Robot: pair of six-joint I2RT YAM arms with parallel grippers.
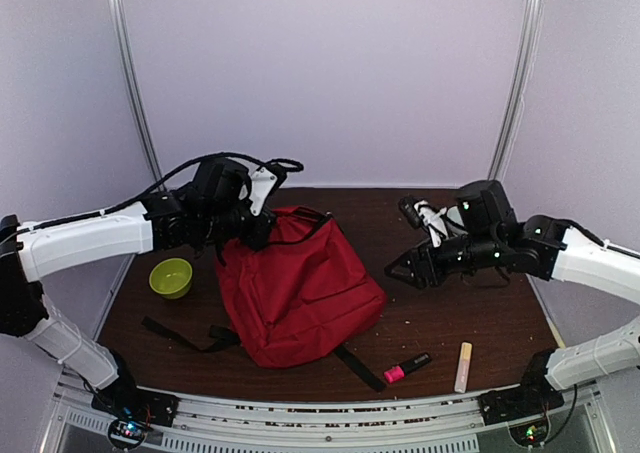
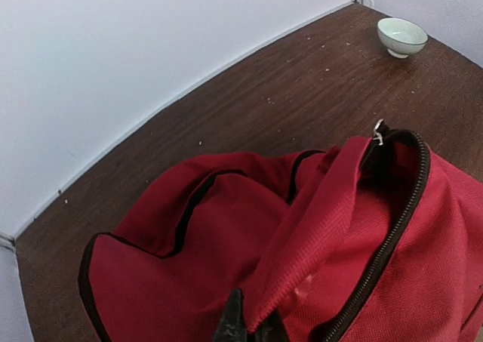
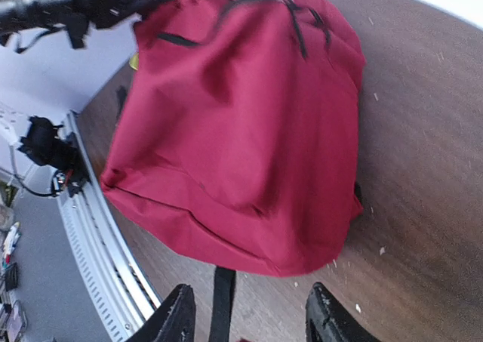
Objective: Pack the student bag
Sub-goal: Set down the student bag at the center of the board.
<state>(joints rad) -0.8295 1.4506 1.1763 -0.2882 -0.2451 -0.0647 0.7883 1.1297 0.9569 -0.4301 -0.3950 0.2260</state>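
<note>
Here, student bag (image 1: pixel 300 293) flap inside left tool (image 2: pixel 249 321).

The top view looks down from high behind the arm bases (image 1: pixel 130 405) toward the far wall (image 1: pixel 330 73), taking in the whole table (image 1: pixel 450 313). The left wrist view sits close above the bag (image 2: pixel 226 244), looking over it to a wall. The right wrist view, rolled sideways and farther off, faces the bag from the right. All three share the bag
</note>
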